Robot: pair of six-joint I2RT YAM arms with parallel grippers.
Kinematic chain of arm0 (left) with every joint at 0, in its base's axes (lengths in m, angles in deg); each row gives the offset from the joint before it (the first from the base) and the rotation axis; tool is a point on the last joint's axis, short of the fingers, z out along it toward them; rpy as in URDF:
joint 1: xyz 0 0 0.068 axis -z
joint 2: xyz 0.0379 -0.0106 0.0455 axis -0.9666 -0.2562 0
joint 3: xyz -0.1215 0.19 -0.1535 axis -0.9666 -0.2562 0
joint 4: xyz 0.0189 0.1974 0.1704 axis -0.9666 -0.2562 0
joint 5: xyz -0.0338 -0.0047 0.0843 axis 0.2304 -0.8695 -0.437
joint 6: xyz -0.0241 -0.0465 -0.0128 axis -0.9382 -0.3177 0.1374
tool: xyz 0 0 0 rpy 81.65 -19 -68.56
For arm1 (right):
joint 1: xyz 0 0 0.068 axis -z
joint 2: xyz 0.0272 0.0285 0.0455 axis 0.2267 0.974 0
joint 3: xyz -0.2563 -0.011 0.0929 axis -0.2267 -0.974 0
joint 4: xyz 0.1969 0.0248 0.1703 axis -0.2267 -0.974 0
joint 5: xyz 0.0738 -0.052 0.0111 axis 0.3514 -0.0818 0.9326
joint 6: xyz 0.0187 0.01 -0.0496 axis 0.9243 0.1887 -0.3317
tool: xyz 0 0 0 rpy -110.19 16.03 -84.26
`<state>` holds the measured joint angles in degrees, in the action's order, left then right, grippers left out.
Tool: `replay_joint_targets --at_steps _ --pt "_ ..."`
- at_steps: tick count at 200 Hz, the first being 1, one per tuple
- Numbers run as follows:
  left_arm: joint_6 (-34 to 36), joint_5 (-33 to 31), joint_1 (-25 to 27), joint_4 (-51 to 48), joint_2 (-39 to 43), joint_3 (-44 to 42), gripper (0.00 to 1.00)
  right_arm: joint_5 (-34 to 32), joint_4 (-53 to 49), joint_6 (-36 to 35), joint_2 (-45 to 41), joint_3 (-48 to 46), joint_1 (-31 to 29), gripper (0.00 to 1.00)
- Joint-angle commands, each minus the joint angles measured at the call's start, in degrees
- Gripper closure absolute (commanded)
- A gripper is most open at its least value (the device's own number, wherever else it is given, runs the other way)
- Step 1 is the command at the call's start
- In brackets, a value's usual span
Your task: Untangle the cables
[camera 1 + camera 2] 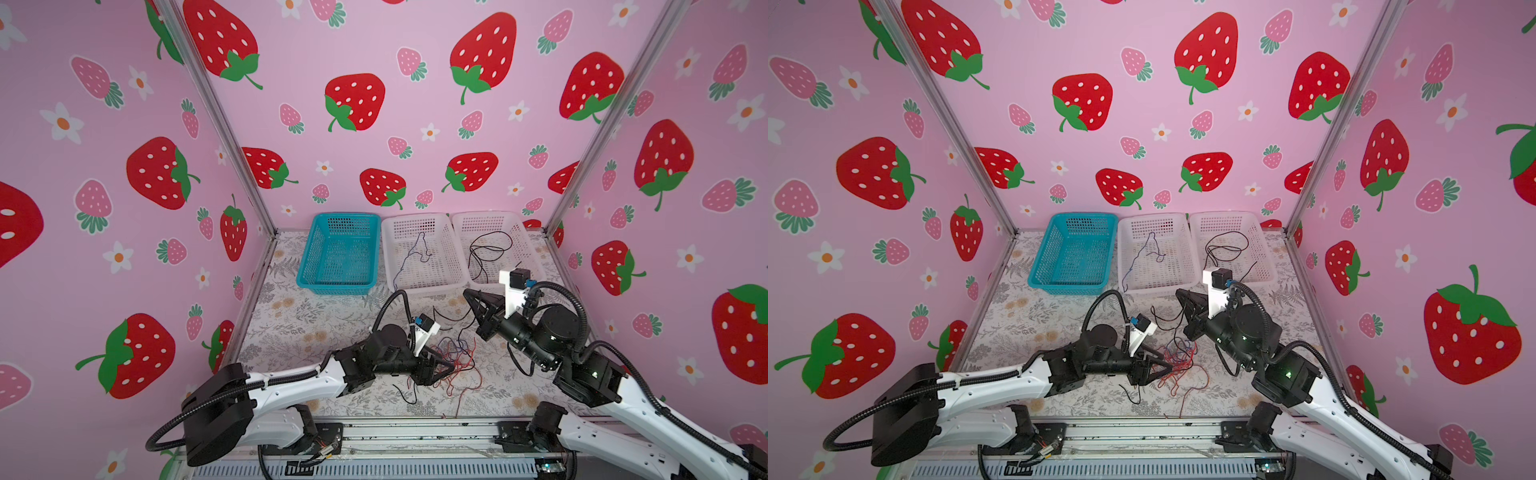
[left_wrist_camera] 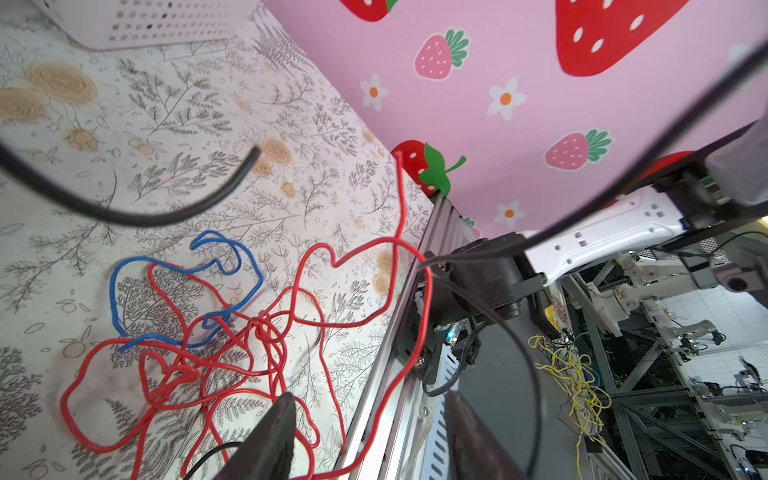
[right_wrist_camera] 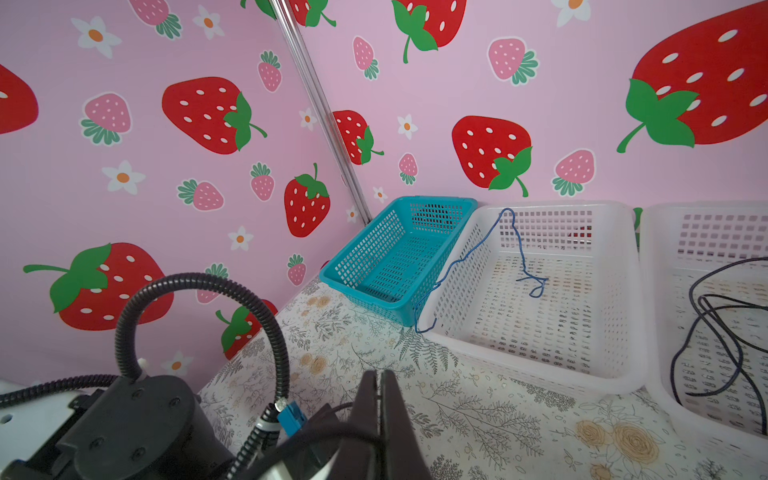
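Note:
A tangle of red and dark blue cables (image 1: 457,358) (image 1: 1183,357) lies on the floral mat near the front; in the left wrist view the red loops (image 2: 266,328) knot beside a blue cable (image 2: 124,270). My left gripper (image 1: 451,368) (image 2: 370,440) is well above the tangle's edge. It is open, and a red strand runs below its fingers untouched. My right gripper (image 1: 468,293) (image 3: 379,376) hovers behind the tangle, shut on a thin black cable (image 3: 328,436) that hangs down toward the mat (image 1: 446,321).
Three baskets line the back wall: a teal one (image 1: 338,253), a white one (image 1: 446,266) holding a blue cable (image 1: 419,251), and a white one (image 1: 525,245) holding a black cable (image 1: 488,249). A short black cable (image 1: 409,395) lies near the metal front rail (image 1: 415,432).

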<state>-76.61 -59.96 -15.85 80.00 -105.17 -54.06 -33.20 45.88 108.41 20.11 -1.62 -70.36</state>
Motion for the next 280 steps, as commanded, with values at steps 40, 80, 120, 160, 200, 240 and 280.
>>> replay_joint_targets --at_steps 40,80,120,160,200,240,280 --pt "2.57 -0.14 0.28 0.28 8.18 -1.74 0.37 0.0 1.34 -0.43 -0.04 -0.54 0.21 1.0" --pt "6.46 1.66 0.63 -4.29 7.91 -1.54 0.37 1.27 1.74 -0.08 -0.08 -0.48 0.21 1.0" --pt "11.17 -0.86 0.63 -12.27 7.12 1.64 0.37 3.42 2.41 0.2 -0.05 -0.48 0.16 1.0" --pt "10.69 0.44 0.63 -9.96 4.32 2.61 0.38 4.33 3.26 0.53 0.39 -0.9 0.21 1.0" --pt "9.14 1.34 0.63 -6.1 1.95 2.72 0.44 4.68 3.37 0.8 0.86 -1.8 0.21 1.0" --pt "8.27 1.68 0.61 -4.59 2.36 2.88 0.66 4.15 2.87 1.14 0.69 -3.51 0.21 1.0" --pt "6.99 3.04 0.63 -4.34 3.69 4.15 0.9 2.96 2.35 1.51 1.32 -5.78 0.21 1.0"
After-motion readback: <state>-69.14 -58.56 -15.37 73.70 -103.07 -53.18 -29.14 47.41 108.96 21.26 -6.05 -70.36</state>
